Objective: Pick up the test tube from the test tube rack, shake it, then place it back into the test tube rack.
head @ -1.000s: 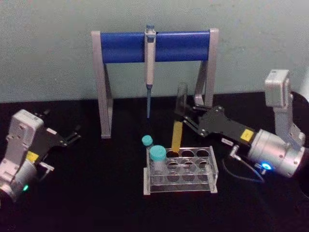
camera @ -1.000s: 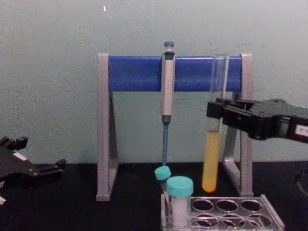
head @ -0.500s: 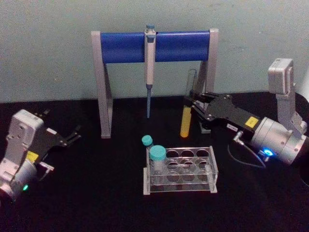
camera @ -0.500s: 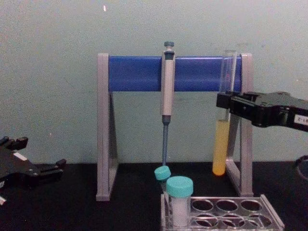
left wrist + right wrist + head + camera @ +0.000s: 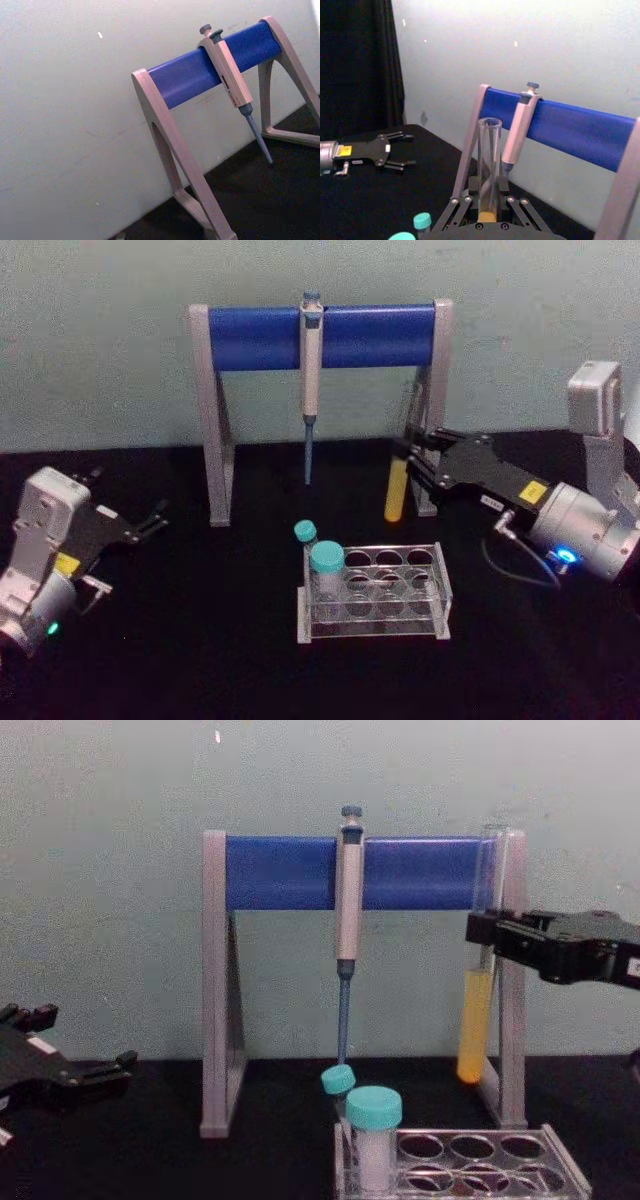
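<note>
The tube (image 5: 397, 480) is out of the rack (image 5: 441, 585) and stands nearly upright against the stand's (image 5: 262, 336) right leg, seen from the chest. Its open mouth comes up level with the blue crossbar. Yellow liquid fills the lower part, and the glass above it is clear. The right claw (image 5: 405, 454) is clamped on it just above the liquid, reaching in from the right of the stand. In the right wrist view the tube (image 5: 489, 160) rises straight up from between the fingers (image 5: 462, 207). From the chest, the tube's (image 5: 476, 1020) rounded bottom hangs above the foot of that leg. It clears the bench (image 5: 200, 640).

The rack (image 5: 566, 1166) sits on the bench in front of the stand, towards its right leg. Two teal-capped vials (image 5: 327, 558) stand at the rack's left end, and the holes beside them are open. A pipette (image 5: 311, 370) hangs from the middle of the crossbar, tip down.

The left claw (image 5: 130, 492) rests low, well out to the left of the stand, fingers apart and holding nothing.
</note>
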